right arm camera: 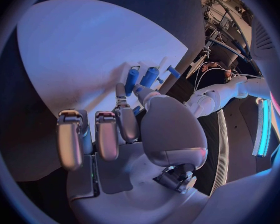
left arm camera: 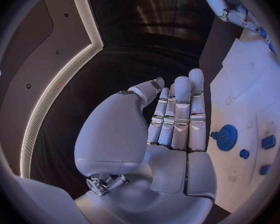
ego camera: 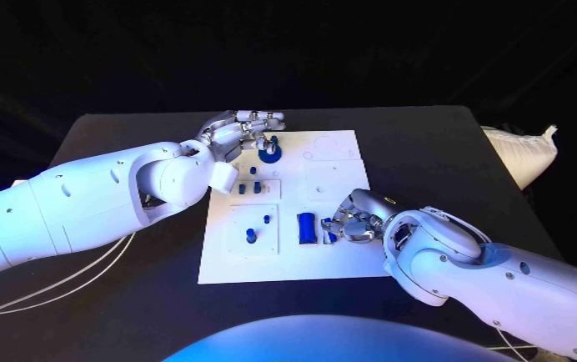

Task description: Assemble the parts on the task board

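Our left hand (ego camera: 244, 131) is flat and holds nothing beside the blue gear (ego camera: 269, 150). We can't tell whether our right hand (ego camera: 348, 222) holds anything.

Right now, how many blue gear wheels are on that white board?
1. The blue gear lies at the task board's far edge, beside the left hand. Others may be hidden behind the hands.

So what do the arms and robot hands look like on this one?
Both arms are smooth, rounded white shells. Each ends in a silver metal robot hand, left and right, with segmented fingers and exposed joints. Thin white cables trail beneath the left arm. No markings are legible.
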Motion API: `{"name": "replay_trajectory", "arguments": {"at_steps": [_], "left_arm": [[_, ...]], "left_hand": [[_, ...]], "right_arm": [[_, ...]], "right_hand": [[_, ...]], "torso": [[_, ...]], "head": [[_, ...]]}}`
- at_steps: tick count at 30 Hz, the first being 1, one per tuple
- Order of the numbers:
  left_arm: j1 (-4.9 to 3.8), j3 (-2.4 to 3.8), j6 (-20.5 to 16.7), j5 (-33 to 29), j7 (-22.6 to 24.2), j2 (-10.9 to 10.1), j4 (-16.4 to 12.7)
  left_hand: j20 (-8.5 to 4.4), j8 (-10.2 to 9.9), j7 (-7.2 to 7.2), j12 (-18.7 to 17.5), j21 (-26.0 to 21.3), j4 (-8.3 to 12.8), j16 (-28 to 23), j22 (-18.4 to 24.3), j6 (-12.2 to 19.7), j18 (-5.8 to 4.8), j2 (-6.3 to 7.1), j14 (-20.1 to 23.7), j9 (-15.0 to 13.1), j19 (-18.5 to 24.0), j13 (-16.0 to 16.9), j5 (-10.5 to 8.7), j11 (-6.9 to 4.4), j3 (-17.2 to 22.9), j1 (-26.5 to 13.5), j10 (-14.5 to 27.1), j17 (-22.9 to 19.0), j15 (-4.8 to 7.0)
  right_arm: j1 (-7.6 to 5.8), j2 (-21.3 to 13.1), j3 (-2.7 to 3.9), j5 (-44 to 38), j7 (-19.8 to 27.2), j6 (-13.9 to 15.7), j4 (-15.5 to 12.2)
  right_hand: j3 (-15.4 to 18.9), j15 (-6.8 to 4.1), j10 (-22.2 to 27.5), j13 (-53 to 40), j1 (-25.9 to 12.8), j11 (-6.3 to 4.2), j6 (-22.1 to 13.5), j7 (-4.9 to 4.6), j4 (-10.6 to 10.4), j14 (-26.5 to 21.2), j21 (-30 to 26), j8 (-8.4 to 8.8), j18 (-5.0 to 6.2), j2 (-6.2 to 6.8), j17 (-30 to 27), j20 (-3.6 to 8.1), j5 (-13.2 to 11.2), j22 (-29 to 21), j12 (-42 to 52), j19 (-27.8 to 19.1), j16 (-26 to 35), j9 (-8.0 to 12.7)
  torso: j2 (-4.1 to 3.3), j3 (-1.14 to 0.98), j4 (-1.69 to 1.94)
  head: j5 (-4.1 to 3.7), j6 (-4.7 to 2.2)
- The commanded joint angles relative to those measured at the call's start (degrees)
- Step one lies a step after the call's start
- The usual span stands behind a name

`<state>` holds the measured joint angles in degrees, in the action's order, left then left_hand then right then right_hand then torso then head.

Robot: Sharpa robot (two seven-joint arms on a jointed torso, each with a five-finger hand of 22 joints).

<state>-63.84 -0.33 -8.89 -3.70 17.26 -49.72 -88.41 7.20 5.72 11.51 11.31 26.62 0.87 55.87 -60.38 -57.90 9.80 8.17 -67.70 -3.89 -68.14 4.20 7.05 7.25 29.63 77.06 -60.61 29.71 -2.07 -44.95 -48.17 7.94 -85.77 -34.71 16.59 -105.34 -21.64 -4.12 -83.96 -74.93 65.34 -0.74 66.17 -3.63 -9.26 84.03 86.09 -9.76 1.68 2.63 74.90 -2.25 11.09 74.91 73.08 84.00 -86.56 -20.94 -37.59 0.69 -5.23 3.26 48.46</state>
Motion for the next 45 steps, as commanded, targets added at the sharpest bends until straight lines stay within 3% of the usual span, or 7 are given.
{"name": "replay_trajectory", "arguments": {"at_steps": [1,9,26,29,31,38,45], "left_arm": [[0.04,0.04,1.1,0.4,-0.1,0.1,-0.1],[0.04,0.04,1.1,0.4,-0.2,0.0,-0.1],[0.04,0.04,1.3,0.4,-0.3,0.0,-0.1],[0.04,0.04,1.3,0.4,-0.4,0.0,-0.1],[0.04,0.04,1.3,0.4,-0.4,0.0,-0.1],[0.04,0.04,1.4,0.4,-0.4,0.0,0.0],[0.04,0.04,1.5,0.4,-0.4,-0.1,0.0]], "left_hand": [[0.3,0.2,-0.04,0.4,-0.4,0.2,0.2,0.1,0.4,0.59,-0.32,0.3,0.0,0.0,-0.1,0.33,0.02,-0.2,-0.2,0.3,-0.1,0.07],[0.3,0.2,-0.04,0.4,-0.4,0.2,0.2,0.1,0.4,0.59,-0.32,0.3,0.0,0.0,-0.1,0.33,0.02,-0.2,-0.2,0.3,-0.1,0.07],[0.34,0.3,-0.01,0.4,-0.4,0.1,0.2,0.1,0.5,0.57,-0.33,0.4,0.0,0.1,-0.1,0.31,0.05,-0.3,-0.4,0.4,-0.1,0.02],[0.34,0.3,-0.01,0.4,-0.4,0.1,0.2,0.1,0.5,0.57,-0.33,0.4,0.0,0.1,-0.1,0.31,0.05,-0.3,-0.4,0.4,-0.1,0.02],[0.34,0.3,-0.01,0.4,-0.4,0.1,0.2,0.1,0.5,0.57,-0.33,0.4,0.0,0.1,-0.1,0.31,0.05,-0.3,-0.4,0.4,-0.1,0.02],[0.34,0.3,-0.01,0.4,-0.4,0.1,0.2,0.1,0.5,0.57,-0.33,0.4,0.0,0.1,-0.1,0.31,0.05,-0.3,-0.4,0.4,-0.1,0.02],[0.34,0.3,-0.01,0.4,-0.4,0.1,0.2,0.1,0.5,0.57,-0.33,0.4,0.0,0.1,-0.1,0.31,0.05,-0.3,-0.4,0.4,-0.1,0.02]], "right_arm": [[0.03,0.1,-0.04,-1.4,-0.1,-3.3,-0.1],[0.03,0.1,-0.06,-1.8,-0.1,-5.8,-0.1],[0.03,0.1,-0.07,-2.1,0.1,-4.6,-0.6],[0.03,0.0,-0.07,-2.3,0.1,-4.1,-0.8],[0.03,0.0,-0.06,-2.6,0.1,-3.8,-0.9],[0.04,-0.5,-0.06,-3.2,0.2,-3.2,-1.3],[0.06,-1.7,-0.04,-3.5,0.3,-3.1,-2.1]], "right_hand": [[0.8,-0.44,-0.6,-4.5,-1.0,-0.34,0.6,0.42,-0.3,4.9,0.4,-0.34,-0.5,0.0,9.7,0.26,0.6,11.5,-0.1,3.1,-0.3,-0.1],[2.6,-0.61,-0.5,-3.8,-2.3,-0.54,1.0,0.65,-1.5,5.0,0.5,-0.65,-0.53,-0.46,9.9,0.42,1.3,11.6,-1.1,3.2,-0.3,-0.7],[4.7,-0.65,-0.6,-3.6,-3.4,-0.56,0.9,0.66,-2.7,4.9,0.4,-0.67,-0.52,-0.47,9.8,0.5,1.6,11.6,-1.4,3.2,-0.3,-1.2],[7.9,-0.71,-0.6,-3.5,-5.6,-0.62,1.0,0.76,-5.1,4.9,0.4,-0.67,-0.53,-0.09,9.8,0.55,5.3,11.6,-1.5,3.2,-0.3,-1.6],[9.8,-0.76,-0.7,-3.5,-6.5,-0.68,1.0,0.81,-6.5,4.9,0.4,-0.65,-0.53,-0.13,9.9,0.6,6.2,11.6,-1.5,3.2,-0.3,-1.7],[14.6,-0.82,-0.7,-3.4,-9.0,-0.74,1.0,0.91,-7.5,5.0,0.5,-0.59,-0.54,-1.23,9.9,0.67,4.4,11.7,-1.6,3.2,-0.3,-2.3],[16.4,-0.86,-0.8,-3.5,-6.9,-0.81,1.0,0.97,-6.8,5.0,0.5,-0.58,-0.55,-1.24,10.0,0.7,2.4,11.7,-1.6,3.2,-0.4,-2.6]], "torso": [[0.03,0.02,0.05],[-0.02,0.02,-0.05],[-0.01,-0.02,-0.02],[0.0,-0.02,-0.02],[0.02,-0.02,-0.02],[0.04,-0.03,0.07],[0.02,-0.01,-0.02]], "head": [[-0.03,0.05],[0.04,0.11],[0.08,0.27],[0.07,0.34],[0.06,0.34],[0.05,0.33],[0.15,0.29]]}}
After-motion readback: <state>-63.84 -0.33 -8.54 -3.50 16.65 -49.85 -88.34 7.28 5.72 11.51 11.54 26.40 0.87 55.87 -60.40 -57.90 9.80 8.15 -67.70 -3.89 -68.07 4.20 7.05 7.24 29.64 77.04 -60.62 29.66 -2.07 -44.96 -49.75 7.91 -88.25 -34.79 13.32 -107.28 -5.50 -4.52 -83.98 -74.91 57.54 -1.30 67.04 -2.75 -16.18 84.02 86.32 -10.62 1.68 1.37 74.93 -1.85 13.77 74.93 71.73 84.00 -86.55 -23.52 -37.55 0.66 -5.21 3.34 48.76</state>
